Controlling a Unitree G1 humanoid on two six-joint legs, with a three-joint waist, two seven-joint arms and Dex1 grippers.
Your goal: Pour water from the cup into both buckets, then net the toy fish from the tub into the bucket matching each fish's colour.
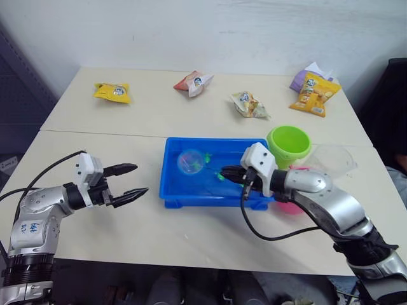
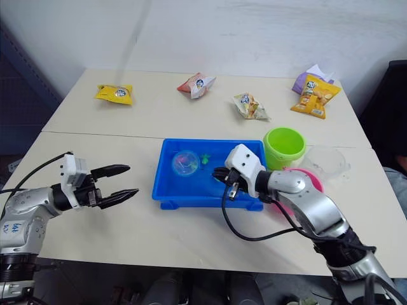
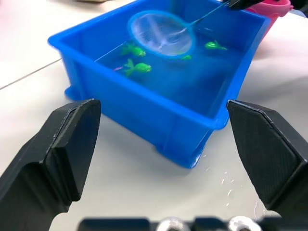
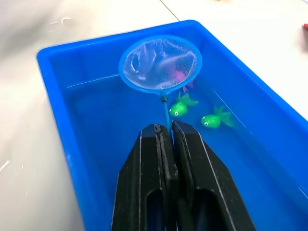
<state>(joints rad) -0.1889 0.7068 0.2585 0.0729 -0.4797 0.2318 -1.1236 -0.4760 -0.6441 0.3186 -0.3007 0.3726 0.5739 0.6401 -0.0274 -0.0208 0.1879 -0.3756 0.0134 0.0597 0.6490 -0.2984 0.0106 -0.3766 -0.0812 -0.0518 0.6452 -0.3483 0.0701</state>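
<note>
The blue tub (image 1: pixel 210 202) sits mid-table with water in it. My right gripper (image 1: pixel 225 173) is shut on the thin handle of the net (image 4: pixel 160 63), whose hoop hovers over the tub's left part. Two green fish (image 4: pixel 180 108) lie in the water just by the hoop, and a pink fish (image 4: pixel 180 76) shows through the mesh. The lime green bucket (image 1: pixel 288 145) stands at the tub's far right corner. My right arm partly hides the pink bucket (image 1: pixel 290 205). The clear cup (image 1: pixel 332 159) lies on its side right of the green bucket. Left of the tub, my left gripper (image 1: pixel 130 181) is open and holds nothing.
Snack packets lie along the far side of the table: a yellow one (image 1: pixel 112 92), a red and white one (image 1: pixel 193 82), a pale one (image 1: pixel 249 105), and an orange one (image 1: pixel 315 93) on a purple one (image 1: pixel 304 77). Water drops dot the tabletop near the tub.
</note>
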